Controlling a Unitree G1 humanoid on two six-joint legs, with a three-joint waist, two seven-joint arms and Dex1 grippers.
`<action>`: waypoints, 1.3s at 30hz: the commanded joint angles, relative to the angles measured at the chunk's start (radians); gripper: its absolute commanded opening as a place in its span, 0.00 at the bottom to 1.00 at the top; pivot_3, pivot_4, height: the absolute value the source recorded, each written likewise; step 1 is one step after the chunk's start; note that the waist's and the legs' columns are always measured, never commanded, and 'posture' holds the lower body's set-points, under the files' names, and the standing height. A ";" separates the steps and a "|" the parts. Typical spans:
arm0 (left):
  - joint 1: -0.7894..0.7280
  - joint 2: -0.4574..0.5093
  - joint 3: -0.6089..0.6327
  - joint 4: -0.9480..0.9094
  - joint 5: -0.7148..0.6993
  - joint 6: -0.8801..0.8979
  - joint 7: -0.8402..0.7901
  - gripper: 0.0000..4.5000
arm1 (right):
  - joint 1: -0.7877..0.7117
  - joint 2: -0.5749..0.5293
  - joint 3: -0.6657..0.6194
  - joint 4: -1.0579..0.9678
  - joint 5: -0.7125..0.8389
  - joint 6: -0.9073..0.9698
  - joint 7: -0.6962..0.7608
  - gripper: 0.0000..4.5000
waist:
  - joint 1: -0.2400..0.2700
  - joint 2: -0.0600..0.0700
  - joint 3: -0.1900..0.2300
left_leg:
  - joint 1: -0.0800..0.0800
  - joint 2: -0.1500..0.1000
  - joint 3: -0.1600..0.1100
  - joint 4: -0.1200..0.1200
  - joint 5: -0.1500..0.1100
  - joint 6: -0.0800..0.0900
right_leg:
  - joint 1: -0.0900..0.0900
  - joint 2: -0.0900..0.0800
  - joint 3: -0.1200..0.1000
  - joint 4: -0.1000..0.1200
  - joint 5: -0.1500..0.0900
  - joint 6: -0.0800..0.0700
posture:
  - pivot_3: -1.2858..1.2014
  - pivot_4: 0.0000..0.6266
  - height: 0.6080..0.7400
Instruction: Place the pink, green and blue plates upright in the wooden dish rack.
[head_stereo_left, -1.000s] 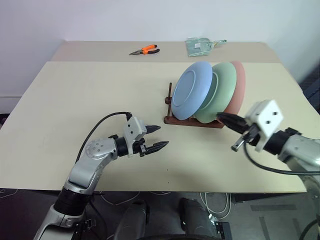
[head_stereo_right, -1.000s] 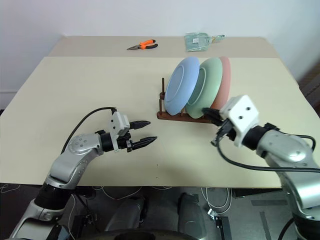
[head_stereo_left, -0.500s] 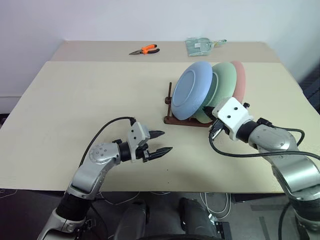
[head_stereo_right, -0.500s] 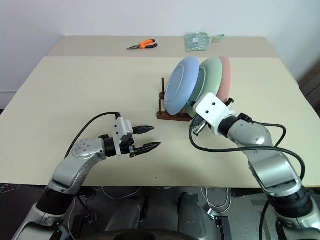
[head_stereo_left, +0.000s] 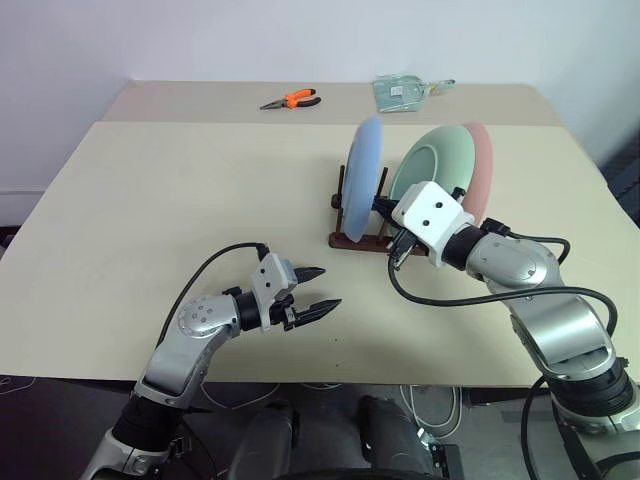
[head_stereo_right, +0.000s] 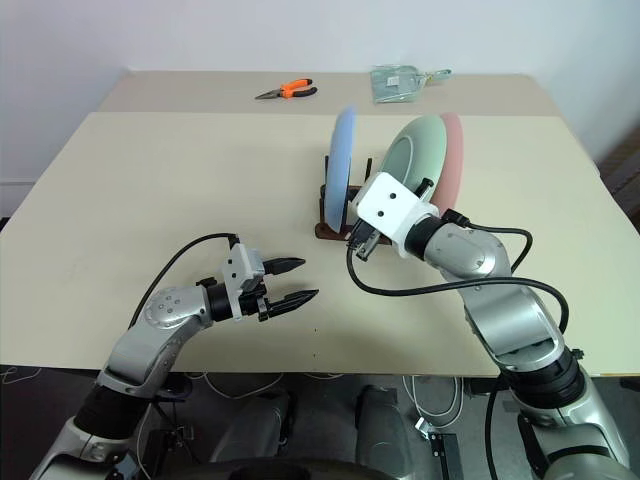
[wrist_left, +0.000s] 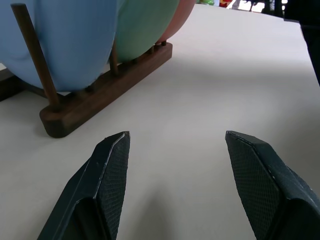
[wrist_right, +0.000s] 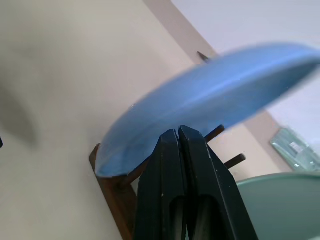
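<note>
- No readable text, label, brand, number or sign is found on any object.
- A clear packet (head_stereo_left: 403, 92) (at the table's far edge) is seen, but any print on it cannot be made out.

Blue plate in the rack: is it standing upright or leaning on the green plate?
Upright. The blue plate shows almost edge-on in the wooden dish rack, with a clear gap to the green plate, which tilts back against the pink plate.

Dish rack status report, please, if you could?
Left gripper open, idle. Right gripper shut, at blue plate. All three plates in wooden dish rack. Nothing obstructing.
</note>
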 joint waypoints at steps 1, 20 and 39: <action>-0.010 -0.004 0.000 -0.015 0.002 -0.016 -0.001 0.69 | 0.001 -0.030 -0.051 -0.037 -0.023 -0.024 0.017 0.00 | 0.000 0.000 0.000 | 0.000 0.000 0.000 0.000 0.000 0.000 | 0.000 0.000 0.000 0.000 0.000 0.000 | 0.52 0.24 1.00; -0.082 -0.013 -0.012 0.015 -0.003 0.009 -0.036 0.69 | 0.351 -0.276 -0.397 -0.167 0.041 0.027 0.208 0.00 | 0.001 0.000 0.000 | 0.000 0.000 0.002 0.001 0.000 0.000 | 0.001 -0.001 0.000 0.000 -0.002 0.003 | 0.52 0.24 1.00; -0.061 -0.004 0.002 -0.053 -0.008 0.063 -0.001 0.69 | 0.140 -0.172 -0.208 -0.097 -0.012 -0.017 0.144 0.00 | 0.001 0.000 0.000 | 0.000 0.000 0.001 0.001 0.000 0.001 | 0.001 -0.001 0.000 -0.001 -0.002 0.003 | 0.52 0.24 1.00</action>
